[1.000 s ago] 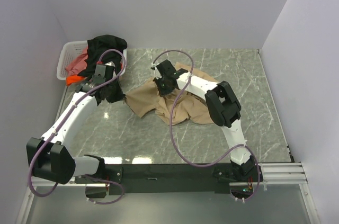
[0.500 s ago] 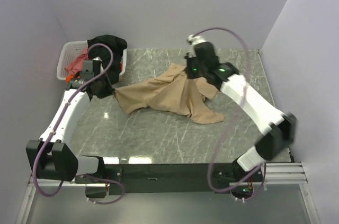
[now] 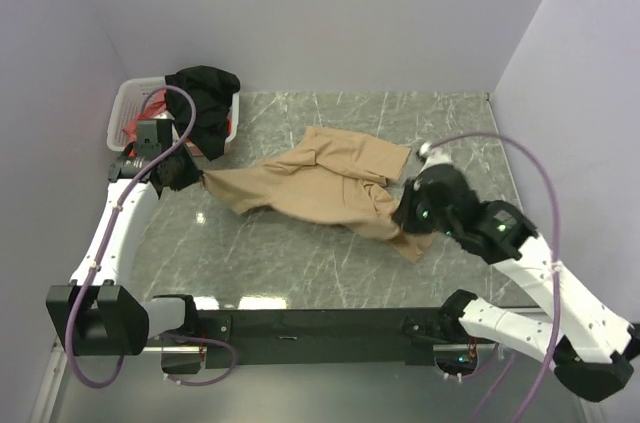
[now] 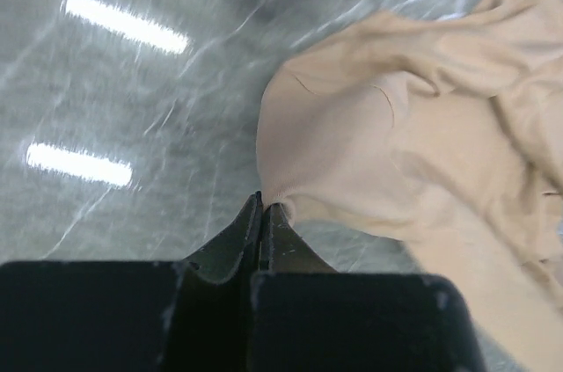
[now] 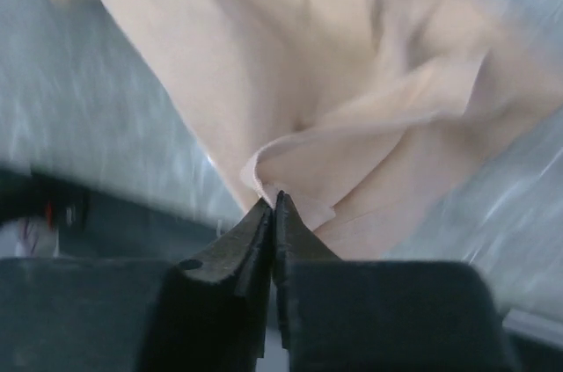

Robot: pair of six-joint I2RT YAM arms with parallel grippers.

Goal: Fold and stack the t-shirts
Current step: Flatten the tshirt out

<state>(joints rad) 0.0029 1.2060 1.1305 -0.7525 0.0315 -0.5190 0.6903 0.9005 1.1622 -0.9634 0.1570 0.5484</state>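
The tan t-shirt (image 3: 320, 183) lies stretched and rumpled across the middle of the marble table. My left gripper (image 3: 196, 175) is shut on its left edge, and the left wrist view shows the cloth (image 4: 396, 134) pinched at the fingertips. My right gripper (image 3: 406, 213) is shut on a folded edge at the shirt's right side, and the right wrist view shows that cloth (image 5: 352, 117) gripped. A black shirt (image 3: 205, 93) hangs over the basket, with pink-red (image 3: 145, 121) and orange (image 3: 135, 150) cloth inside it.
The white lattice basket (image 3: 125, 103) stands at the back left corner against the wall. Walls close in the table at the left, back and right. The black rail (image 3: 300, 323) runs along the near edge.
My right arm swung from the back of the table toward the near right, dragging the shirt's right side with it. My left gripper pulled the left edge further left. The shirt is now stretched out wider.
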